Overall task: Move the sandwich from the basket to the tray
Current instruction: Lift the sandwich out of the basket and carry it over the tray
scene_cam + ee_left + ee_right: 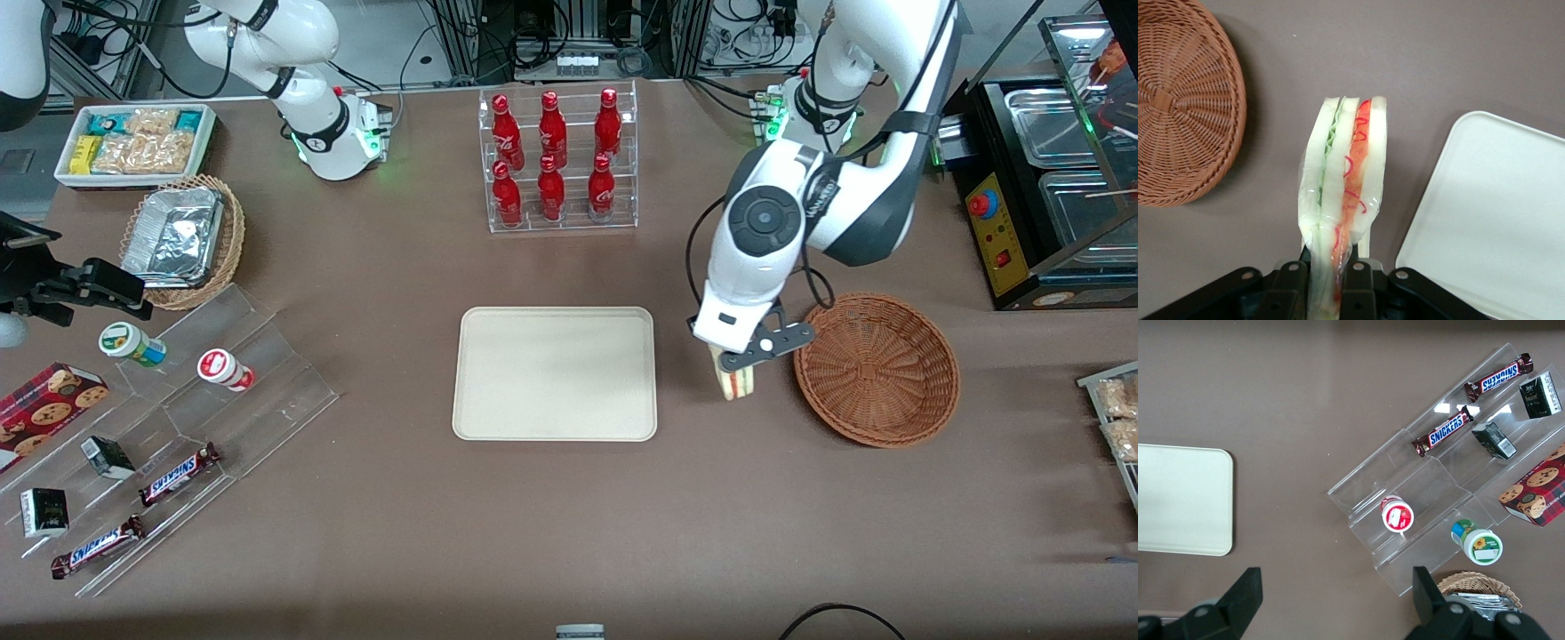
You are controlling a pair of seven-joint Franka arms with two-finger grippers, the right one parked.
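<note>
Between the basket's rim and the tray's short edge, the gripper (742, 360) hangs above bare tabletop with its jaws pinching the sandwich (1341, 193) by the crust end, so the wrapped wedge sticks out with its lettuce, orange and red layers showing along the cut edge. The wicker basket (877, 369) lies empty toward the working arm's end of the table; the cream tray (555, 373) lies just beside the sandwich, its rounded corner near in the wrist view. The carry looks about half done. To finish well, I would keep the pinch light enough not to crush the soft bread, travel level until past the low rim, lower near the tray's middle, and only then release.
</note>
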